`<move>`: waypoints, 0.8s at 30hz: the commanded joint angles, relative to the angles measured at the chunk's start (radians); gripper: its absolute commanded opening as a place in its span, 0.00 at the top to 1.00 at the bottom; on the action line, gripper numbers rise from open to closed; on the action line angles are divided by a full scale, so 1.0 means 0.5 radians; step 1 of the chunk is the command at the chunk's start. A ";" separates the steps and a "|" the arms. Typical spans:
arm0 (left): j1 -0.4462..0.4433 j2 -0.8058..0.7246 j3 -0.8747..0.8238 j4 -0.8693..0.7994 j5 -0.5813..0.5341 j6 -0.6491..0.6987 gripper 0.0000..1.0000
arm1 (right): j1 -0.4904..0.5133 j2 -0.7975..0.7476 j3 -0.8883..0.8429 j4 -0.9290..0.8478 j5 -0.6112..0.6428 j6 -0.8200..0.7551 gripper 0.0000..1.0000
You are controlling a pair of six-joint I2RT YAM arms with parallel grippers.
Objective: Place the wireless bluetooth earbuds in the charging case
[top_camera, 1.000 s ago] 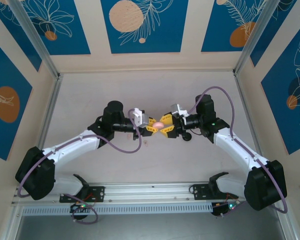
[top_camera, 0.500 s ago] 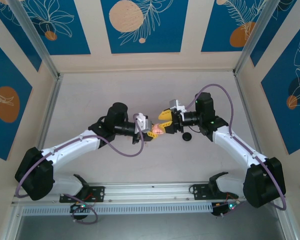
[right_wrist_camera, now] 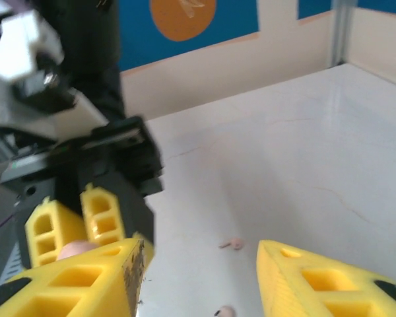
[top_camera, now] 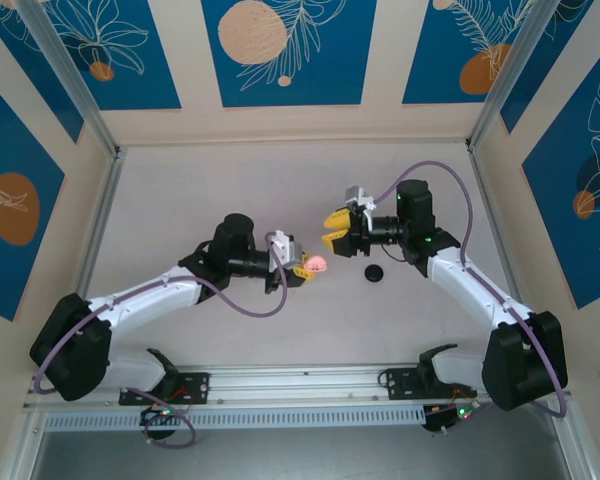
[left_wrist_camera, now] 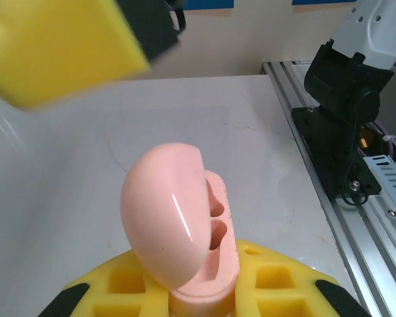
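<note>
White tabletop [top_camera: 180, 200] holds a black case [top_camera: 374, 274] near left gripper's [top_camera: 307, 267] pink case [top_camera: 318, 263].

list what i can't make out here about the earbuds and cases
- Pink earbuds: right wrist view, tiny and blurred; the nearer one is cut by the bottom edge.
- Pink case: left wrist view, base cut by the bottom edge inside the left hand; well bottoms in shadow.
- Black case: top view, too small to tell open or shut.
- Yellow block: left wrist view, too blurred to identify.
</note>
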State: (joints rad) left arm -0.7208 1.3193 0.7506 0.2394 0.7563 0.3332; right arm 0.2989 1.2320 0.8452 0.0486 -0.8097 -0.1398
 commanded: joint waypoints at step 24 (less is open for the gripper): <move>0.221 0.028 -0.191 0.537 0.371 -0.435 0.82 | 0.267 0.238 0.366 -0.797 -0.191 -0.560 0.44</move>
State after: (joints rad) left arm -0.6170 1.3251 0.6411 0.4740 0.8879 0.1284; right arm 0.4255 1.3338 0.9821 -0.2771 -0.8242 -0.3397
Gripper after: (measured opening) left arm 0.190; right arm 0.562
